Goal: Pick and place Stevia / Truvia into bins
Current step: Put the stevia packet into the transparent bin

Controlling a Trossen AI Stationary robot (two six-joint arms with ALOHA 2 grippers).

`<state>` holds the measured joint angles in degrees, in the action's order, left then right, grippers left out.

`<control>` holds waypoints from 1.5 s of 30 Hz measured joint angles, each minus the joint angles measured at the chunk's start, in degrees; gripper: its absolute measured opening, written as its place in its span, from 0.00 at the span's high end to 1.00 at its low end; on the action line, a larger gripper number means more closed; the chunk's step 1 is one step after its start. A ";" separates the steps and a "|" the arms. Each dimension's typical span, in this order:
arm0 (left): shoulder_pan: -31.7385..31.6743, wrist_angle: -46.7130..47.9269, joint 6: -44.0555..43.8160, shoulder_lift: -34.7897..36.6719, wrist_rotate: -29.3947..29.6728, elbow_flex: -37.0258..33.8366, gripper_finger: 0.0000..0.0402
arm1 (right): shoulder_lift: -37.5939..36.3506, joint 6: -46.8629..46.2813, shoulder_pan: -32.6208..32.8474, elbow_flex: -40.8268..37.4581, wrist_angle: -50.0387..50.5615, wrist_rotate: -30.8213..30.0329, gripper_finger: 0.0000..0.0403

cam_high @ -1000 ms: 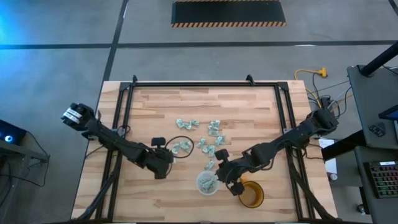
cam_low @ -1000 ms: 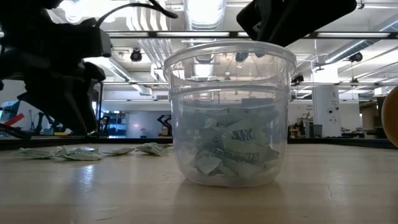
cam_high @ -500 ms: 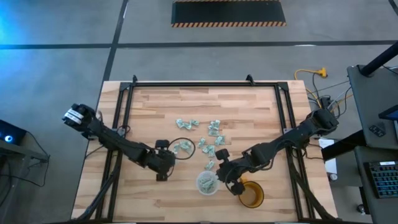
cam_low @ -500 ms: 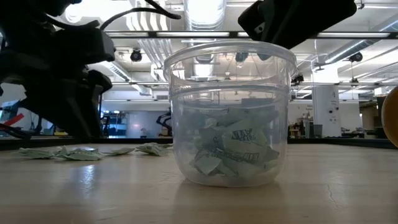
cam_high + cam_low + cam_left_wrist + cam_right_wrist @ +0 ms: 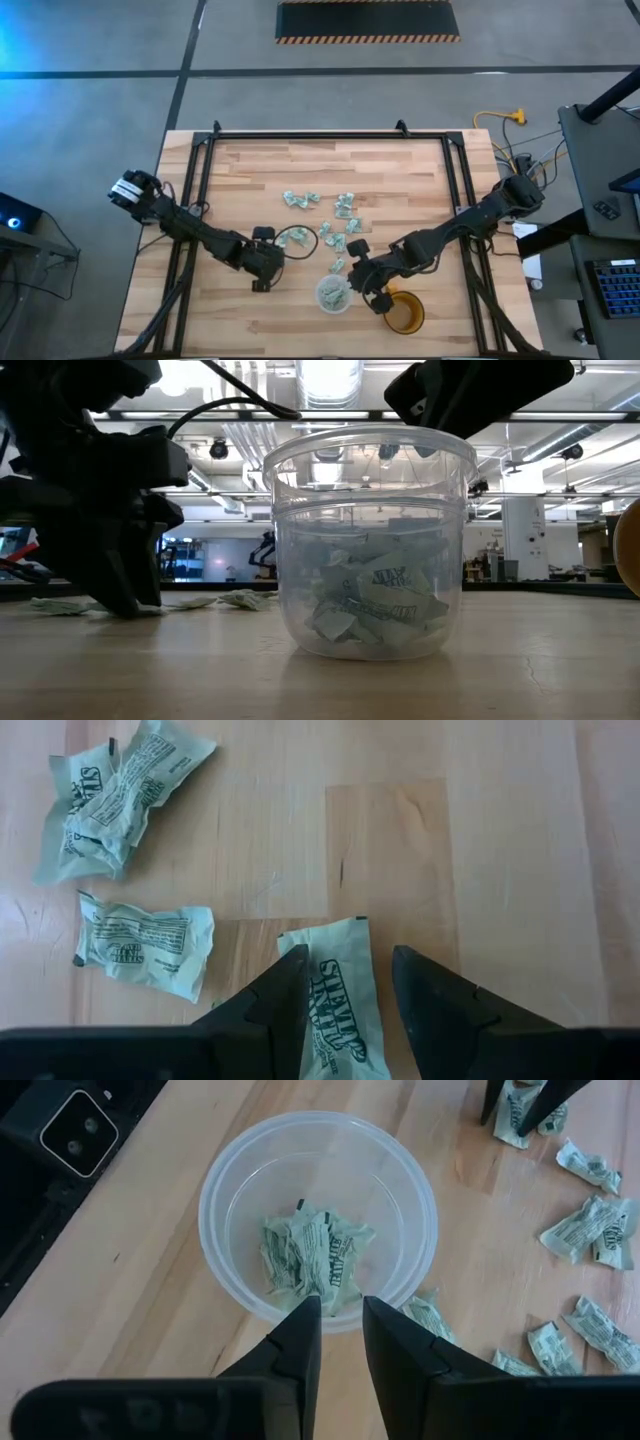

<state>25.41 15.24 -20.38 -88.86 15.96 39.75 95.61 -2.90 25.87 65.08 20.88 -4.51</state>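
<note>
Left gripper (image 5: 345,990) low on the table (image 5: 400,180), fingers apart straddling one sachet (image 5: 343,1005), not clamped. Right gripper (image 5: 340,1325) above the cup (image 5: 317,1218), fingers slightly apart, nothing between them. Several sachets in the cup; more loose sachets (image 5: 340,215) scattered mid-table.

Left claw (image 5: 345,985) low, fingers parted. Right claw (image 5: 340,1325) raised, fingers narrowly apart.
</note>
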 joint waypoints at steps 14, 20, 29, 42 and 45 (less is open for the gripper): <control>-0.09 0.24 3.02 0.13 -0.80 -0.03 0.98 | 0.00 0.07 0.00 -0.02 0.00 -0.02 0.83; -0.14 0.72 3.42 1.34 -0.44 0.62 0.98 | -0.05 1.57 0.02 0.22 0.49 -4.29 0.83; -0.02 -8.13 9.11 3.89 4.33 4.54 1.00 | -1.08 -5.09 0.02 2.14 9.13 -23.72 0.83; 0.19 -37.98 23.88 -0.46 -2.57 4.61 1.00 | -1.16 -10.48 -0.09 1.19 14.90 -28.73 0.83; 0.06 -44.63 25.21 -3.55 -5.96 4.63 1.00 | -1.14 -10.69 -0.32 0.70 15.59 -30.40 0.83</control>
<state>25.47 -29.39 4.82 -92.41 10.00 44.38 94.48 -13.59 25.55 65.78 36.48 -34.92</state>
